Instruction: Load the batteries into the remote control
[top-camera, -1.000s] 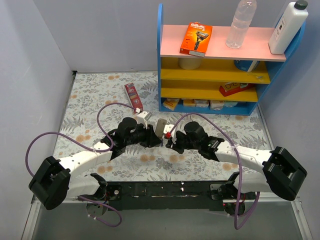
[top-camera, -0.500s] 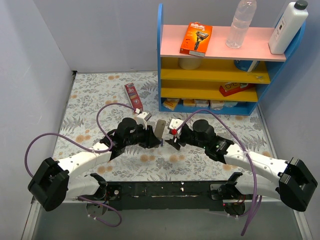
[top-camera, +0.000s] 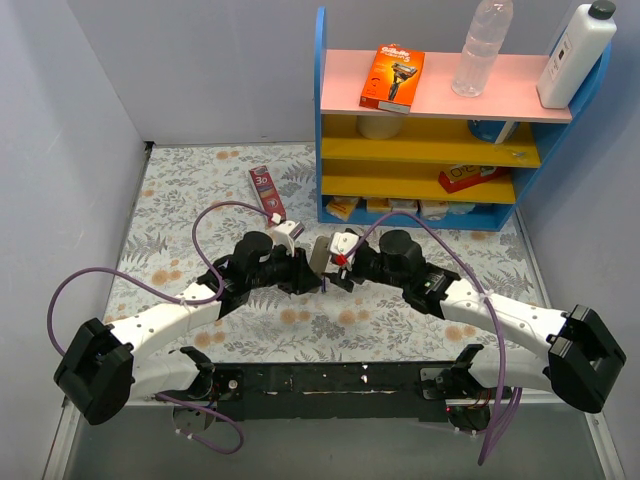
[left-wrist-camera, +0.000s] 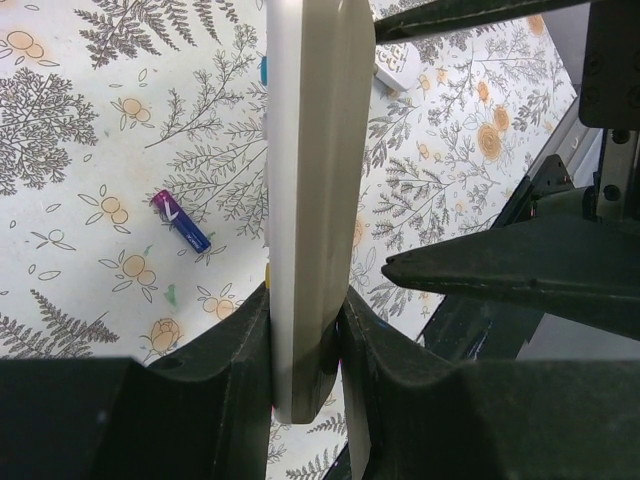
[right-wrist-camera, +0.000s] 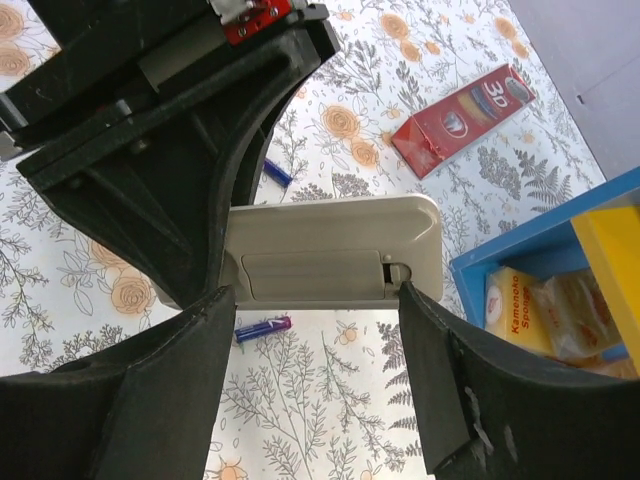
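The beige plastic remote control (left-wrist-camera: 310, 200) is held by the left end effector (left-wrist-camera: 305, 330); the right end effector (right-wrist-camera: 315, 300) stands wide open close to it.

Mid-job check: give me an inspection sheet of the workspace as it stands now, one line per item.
Surface: floral-print mat, nothing spilled.
Job's things: remote control held up, battery cover looks shut; two batteries loose on the mat.
Clutter: red box lying beyond the arms.
Grippers: left gripper shut on the remote's end; right gripper open, facing the remote's battery cover.
Cables: purple cables loop over both arms, no snag seen.
Surroundings: blue shelf unit with razor pack and water bottle; grey walls.
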